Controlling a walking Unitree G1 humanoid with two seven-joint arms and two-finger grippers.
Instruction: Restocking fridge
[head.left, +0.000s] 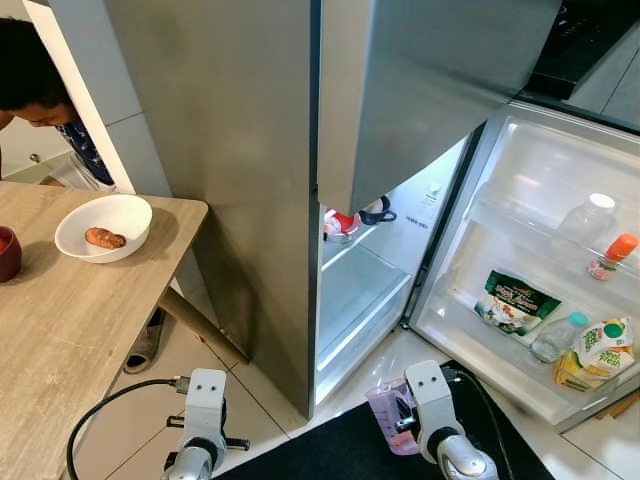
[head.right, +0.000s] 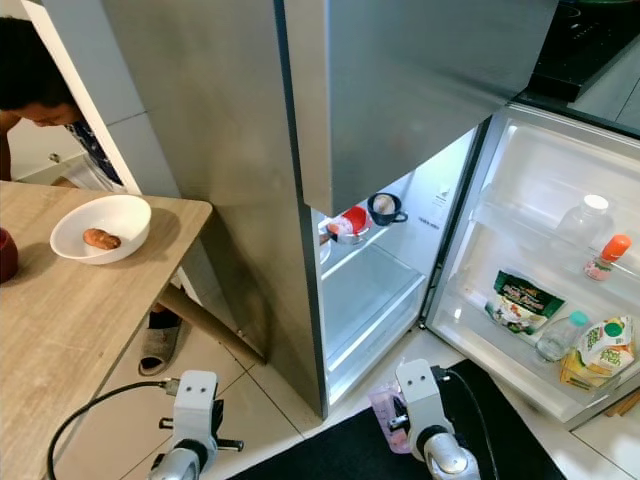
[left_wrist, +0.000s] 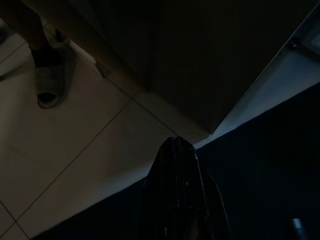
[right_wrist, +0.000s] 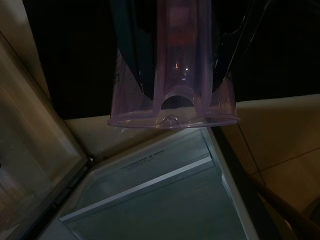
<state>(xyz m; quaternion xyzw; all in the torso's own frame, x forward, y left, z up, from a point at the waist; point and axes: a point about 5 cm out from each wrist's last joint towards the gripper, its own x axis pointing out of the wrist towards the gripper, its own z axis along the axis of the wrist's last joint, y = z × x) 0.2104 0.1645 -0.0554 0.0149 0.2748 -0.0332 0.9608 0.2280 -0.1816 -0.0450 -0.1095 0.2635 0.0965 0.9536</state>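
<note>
The clear plastic jug (head.left: 388, 414) is already clamped in your right hand (right_wrist: 172, 75), low in front of the open fridge (head.left: 362, 290) — thin-walled, light if empty, smooth, so it may slip or flex. Keep your hold on the handle, upright. Left hand (left_wrist: 175, 195) hangs idle; its opening you cannot tell.

light wooden table (head.left: 70, 330), left of frame: white round bowl (head.left: 103, 227) holding a brown oblong food item (head.left: 105, 238); dark red cup (head.left: 8, 254) at the left edge.

white fridge door shelves (head.left: 500, 365), right of frame: clear white-capped bottle (head.left: 588, 217), small orange-capped bottle (head.left: 612, 256), green pouch (head.left: 516, 301), clear teal-capped bottle (head.left: 556, 338), yellow-green carton (head.left: 594, 354).

pale tiled floor (head.left: 130, 405), bottom of frame: black mat (head.left: 340, 450), grey slipper (head.left: 147, 342) under the table.
</note>
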